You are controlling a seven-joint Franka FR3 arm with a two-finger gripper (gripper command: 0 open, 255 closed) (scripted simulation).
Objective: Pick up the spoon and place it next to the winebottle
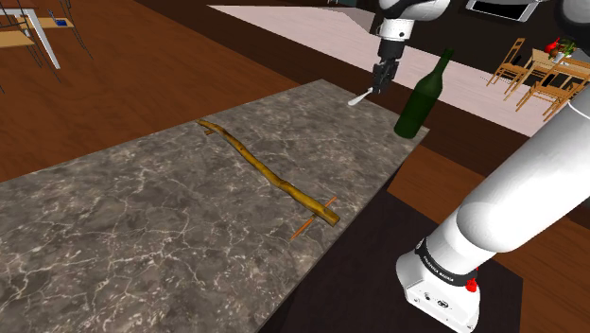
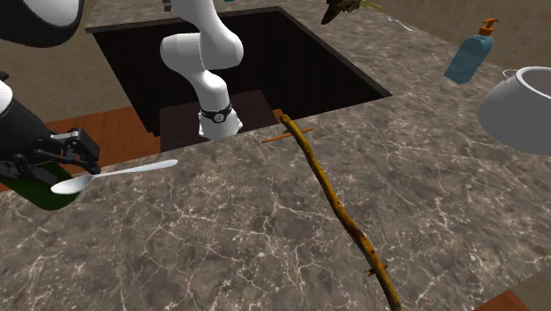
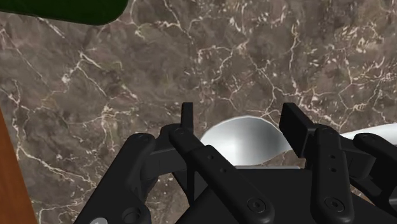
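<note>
The spoon [image 2: 119, 172] is on the counter [image 2: 221, 247], not held by the gripper [image 2: 78, 152]. The two black fingers [image 3: 294, 124] are open around its bowl. In the wrist view the pale bowl of the spoon [image 3: 248, 143] sits between them, with the veined stone of the counter [image 3: 127, 70] beyond. Its handle sticks out sideways, toward the second exterior view's right. In the shoulder view the spoon [image 1: 359, 96] lies by the gripper [image 1: 382, 85] on the far end of the counter [image 1: 142, 236].

Just beside it stands the bottle [image 1: 425, 95], dark green and upright near the counter's far corner. Its glass is too dark to show what it holds. In the second exterior view the bottle [image 2: 31, 190] lies right behind the spoon's bowl; in the wrist view only a green edge of the bottle [image 3: 63, 9] appears.

Well apart from these, a long crooked stick [image 1: 265, 173] lies along the counter, and a thin orange rod [image 1: 307, 225] crosses its end near the stand. In the second exterior view the stick [image 2: 340, 208] and the rod [image 2: 287, 135] lie on the counter near the arm's base.

On the far counter stand a blue pump dispenser [image 2: 468, 57] and a grey pot [image 2: 525, 110]. What is inside the pot cannot be told.
</note>
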